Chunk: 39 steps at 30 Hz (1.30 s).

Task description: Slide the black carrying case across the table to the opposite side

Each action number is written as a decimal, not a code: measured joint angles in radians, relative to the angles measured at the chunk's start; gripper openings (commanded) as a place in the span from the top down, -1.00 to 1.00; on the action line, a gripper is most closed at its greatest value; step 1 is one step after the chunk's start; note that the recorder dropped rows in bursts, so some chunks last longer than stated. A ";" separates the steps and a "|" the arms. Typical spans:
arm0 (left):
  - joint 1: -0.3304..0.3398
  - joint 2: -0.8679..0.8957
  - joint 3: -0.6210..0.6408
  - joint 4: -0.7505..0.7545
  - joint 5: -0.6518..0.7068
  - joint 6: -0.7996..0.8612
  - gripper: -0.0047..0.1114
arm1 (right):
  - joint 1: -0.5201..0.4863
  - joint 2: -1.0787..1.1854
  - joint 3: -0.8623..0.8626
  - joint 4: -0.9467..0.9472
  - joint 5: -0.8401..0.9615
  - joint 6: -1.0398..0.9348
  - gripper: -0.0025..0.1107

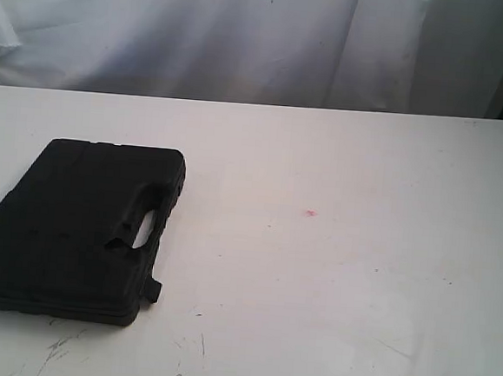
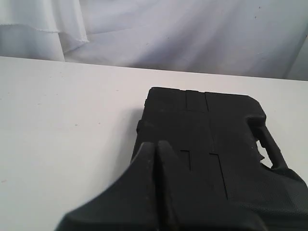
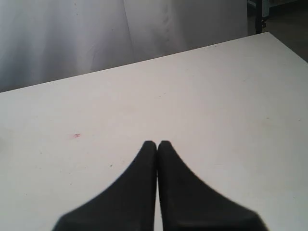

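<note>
At the left wrist, the left gripper (image 2: 156, 144) is seen fully closed. Its two black fingers (image 2: 144, 183) are pressed together with no gap, and nothing is held between them. The fingertips are seen against the left part of the case (image 2: 207, 139), which stretches away in front of them. The case is not touched, because the fingers are held well above the table. The handle slot (image 2: 264, 142) is seen along one long side of the case, away from the fingertips.

The right gripper (image 3: 157, 144) is also pressed closed and holds nothing. Only bare white table (image 3: 231, 96) is seen ahead of it, together with a small pink spot (image 3: 76, 135). The case is not shown in this view, so it lies well apart from this gripper.

From the exterior camera, neither gripper is visible. The case (image 1: 74, 226) is laid flat at about 8 o'clock of the table (image 1: 356, 292), with the handle slot (image 1: 144, 230) turned toward 3 o'clock. A latch tab (image 1: 153, 291) sticks out at the near corner. The pink spot (image 1: 310, 213) is found at 3 o'clock from the case, near the middle. A white curtain (image 1: 246, 31) hangs behind, at 12 o'clock.
</note>
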 measured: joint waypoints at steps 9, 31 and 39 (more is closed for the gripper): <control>0.000 0.000 0.000 0.000 0.000 0.000 0.92 | 0.000 0.000 0.000 0.000 0.000 0.000 0.96; 0.000 0.000 0.000 0.101 -0.327 0.001 0.92 | 0.000 0.000 0.000 0.000 0.000 0.000 0.96; 0.000 0.000 0.000 0.098 -0.419 -0.007 0.92 | 0.000 0.000 0.000 0.000 0.000 0.000 0.96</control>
